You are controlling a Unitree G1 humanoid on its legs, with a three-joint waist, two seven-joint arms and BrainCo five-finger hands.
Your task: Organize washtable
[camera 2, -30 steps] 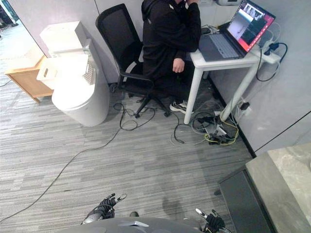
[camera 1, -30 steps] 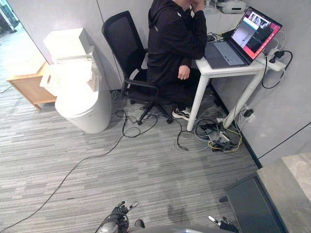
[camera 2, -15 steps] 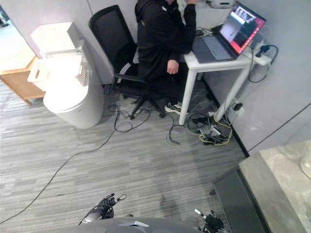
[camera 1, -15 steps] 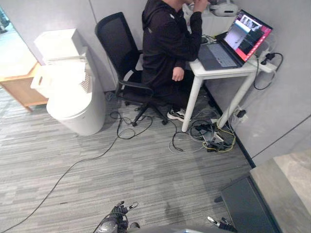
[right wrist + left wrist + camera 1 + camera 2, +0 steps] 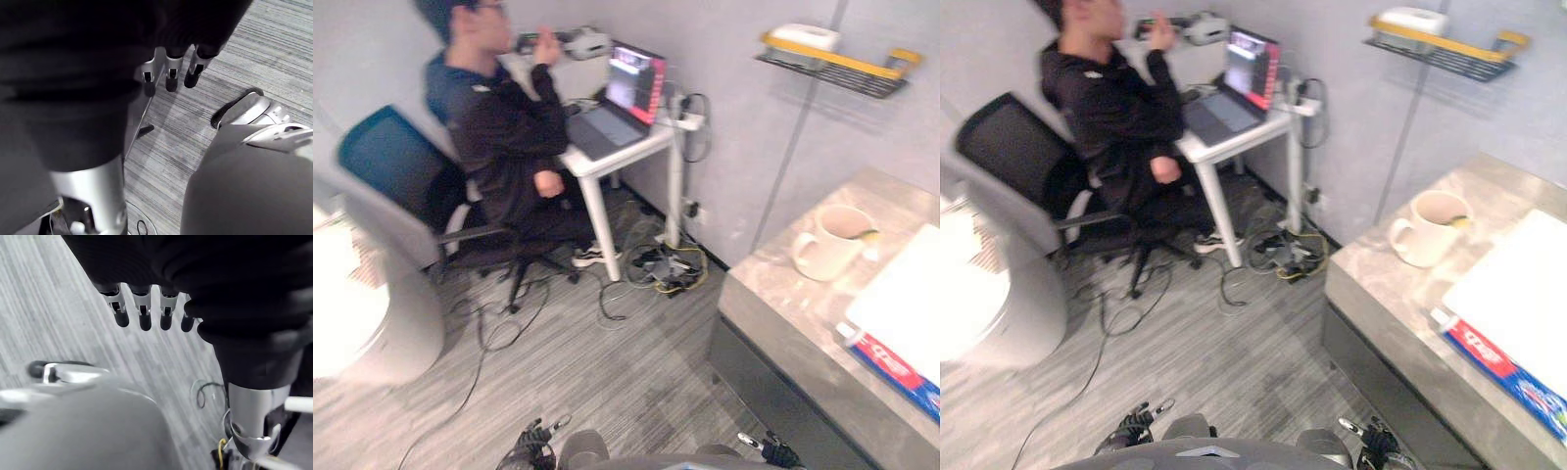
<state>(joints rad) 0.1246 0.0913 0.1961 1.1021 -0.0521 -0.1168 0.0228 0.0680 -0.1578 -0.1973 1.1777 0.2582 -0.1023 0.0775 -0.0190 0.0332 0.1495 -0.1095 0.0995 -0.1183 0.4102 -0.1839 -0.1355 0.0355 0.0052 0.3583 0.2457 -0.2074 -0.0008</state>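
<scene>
A marble washtable (image 5: 781, 294) stands at the right. On it sit a cream mug (image 5: 830, 242) with something yellow at its rim, a red and blue toothpaste tube (image 5: 896, 367) near the front edge, and a white sink basin behind the tube. My left hand (image 5: 533, 446) hangs low over the floor with straight fingers (image 5: 142, 316), holding nothing. My right hand (image 5: 773, 455) hangs low beside the washtable's dark base (image 5: 773, 392), its fingers (image 5: 171, 73) relaxed and empty. Both hands are well short of the tabletop.
A wall shelf (image 5: 832, 67) with a white item hangs above the washtable. A person (image 5: 504, 127) sits on a black chair at a white desk (image 5: 607, 152) with a laptop. Cables (image 5: 656, 269) lie under the desk. A white toilet stands at the left.
The camera has turned to the right, so the washtable, mug, tube and wall shelf have come into view. Both hands hang low as before.
</scene>
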